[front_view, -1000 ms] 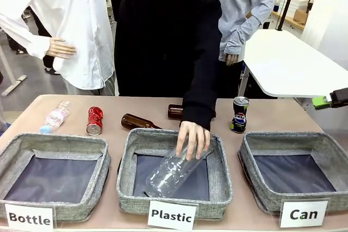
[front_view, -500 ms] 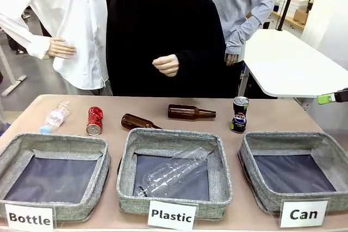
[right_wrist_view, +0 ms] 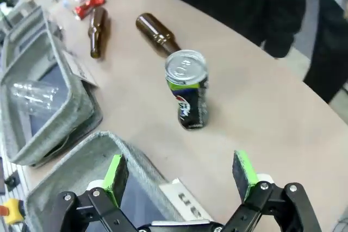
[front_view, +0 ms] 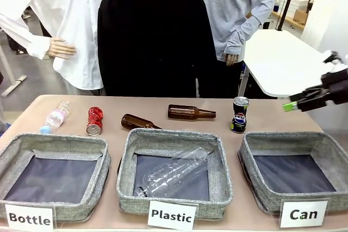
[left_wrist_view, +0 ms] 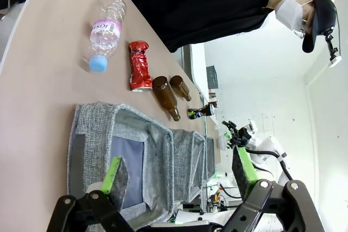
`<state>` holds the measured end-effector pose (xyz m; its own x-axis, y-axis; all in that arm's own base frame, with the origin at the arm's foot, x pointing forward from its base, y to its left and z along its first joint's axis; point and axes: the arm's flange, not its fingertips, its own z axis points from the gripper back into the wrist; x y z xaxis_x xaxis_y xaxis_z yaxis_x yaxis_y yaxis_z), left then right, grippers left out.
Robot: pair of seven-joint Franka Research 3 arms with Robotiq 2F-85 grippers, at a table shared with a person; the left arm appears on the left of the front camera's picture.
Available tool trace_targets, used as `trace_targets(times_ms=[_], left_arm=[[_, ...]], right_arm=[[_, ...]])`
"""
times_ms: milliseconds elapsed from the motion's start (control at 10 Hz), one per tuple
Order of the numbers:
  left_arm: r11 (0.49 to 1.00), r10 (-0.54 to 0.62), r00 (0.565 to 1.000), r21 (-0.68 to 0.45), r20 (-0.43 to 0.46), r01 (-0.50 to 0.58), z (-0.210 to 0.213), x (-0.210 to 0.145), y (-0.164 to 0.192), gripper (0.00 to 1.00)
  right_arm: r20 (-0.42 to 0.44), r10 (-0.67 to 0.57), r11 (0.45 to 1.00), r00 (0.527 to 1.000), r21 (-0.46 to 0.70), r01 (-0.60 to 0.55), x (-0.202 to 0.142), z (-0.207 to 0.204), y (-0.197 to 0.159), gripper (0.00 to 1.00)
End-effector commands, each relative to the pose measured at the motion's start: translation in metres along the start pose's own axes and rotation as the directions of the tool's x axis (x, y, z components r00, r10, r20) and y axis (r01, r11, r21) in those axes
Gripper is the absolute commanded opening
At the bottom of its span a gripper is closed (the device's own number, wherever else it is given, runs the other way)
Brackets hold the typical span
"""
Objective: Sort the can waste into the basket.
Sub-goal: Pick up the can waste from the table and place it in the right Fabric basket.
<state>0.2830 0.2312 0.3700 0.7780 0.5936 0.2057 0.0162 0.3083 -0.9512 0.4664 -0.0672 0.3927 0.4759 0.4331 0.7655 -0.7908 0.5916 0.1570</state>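
While the right gripper [right_wrist_view: 180, 171] is held in the air at the right end of the tan desk [front_view: 272, 119], its fingers are spread wide and nothing is gripped by them. It is placed near the far side of the square grey fabric basket with the white sign "Can" [front_view: 294, 140]. It is pointed towards the dark blue-black crushed metal can with a Pepsi logo [right_wrist_view: 188, 91], from which it is separated by bare desk. This can is stood upright, just behind the far left corner of that basket.

The red crushed metal can [front_view: 94, 120] is laid on its side towards the other end of the desk, behind the grey basket signed "Bottle" [front_view: 54, 140]. It is found between a small clear plastic bottle with a pink label [front_view: 56, 117] and a brown glass bottle [front_view: 139, 121]. A second brown glass bottle [front_view: 191, 113] is laid behind the middle grey basket signed "Plastic" [front_view: 174, 139], in which a large clear plastic bottle [front_view: 173, 172] is contained.

The fingers of the left gripper [left_wrist_view: 179, 168] are also opened wide, with nothing held, and the "Bottle" basket is seen just beyond them.
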Motion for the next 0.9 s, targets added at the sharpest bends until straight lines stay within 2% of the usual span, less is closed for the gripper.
trace_targets(times_ms=[0,100,200,300,500,800], left_arm=[[0.999,-0.023,1.0,-0.023,0.013,0.024,0.0,0.001,0.0,1.0],[0.999,-0.023,1.0,-0.023,0.013,0.024,0.0,0.001,0.0,1.0],[0.999,-0.023,1.0,-0.023,0.013,0.024,0.0,0.001,0.0,1.0],[0.999,-0.023,1.0,-0.023,0.013,0.024,0.0,0.001,0.0,1.0],[0.999,-0.023,1.0,-0.023,0.013,0.024,0.0,0.001,0.0,1.0],[0.999,-0.023,1.0,-0.023,0.013,0.024,0.0,0.001,0.0,1.0]], right_arm=[[-0.038,0.051,0.998,0.998,0.024,-0.05,0.005,-0.038,-0.016,1.0],[-0.066,0.034,0.998,0.997,0.053,-0.031,0.007,-0.052,-0.014,1.0],[-0.056,-0.081,0.995,0.995,0.054,0.084,0.015,-0.045,-0.005,1.0],[-0.055,0.027,0.998,0.998,0.058,-0.023,0.003,-0.048,-0.003,1.0],[-0.067,-0.003,0.997,0.998,0.071,0.008,0.004,-0.058,-0.005,1.0],[-0.004,0.055,0.994,0.999,0.094,-0.054,-0.004,-0.074,-0.035,1.0]])
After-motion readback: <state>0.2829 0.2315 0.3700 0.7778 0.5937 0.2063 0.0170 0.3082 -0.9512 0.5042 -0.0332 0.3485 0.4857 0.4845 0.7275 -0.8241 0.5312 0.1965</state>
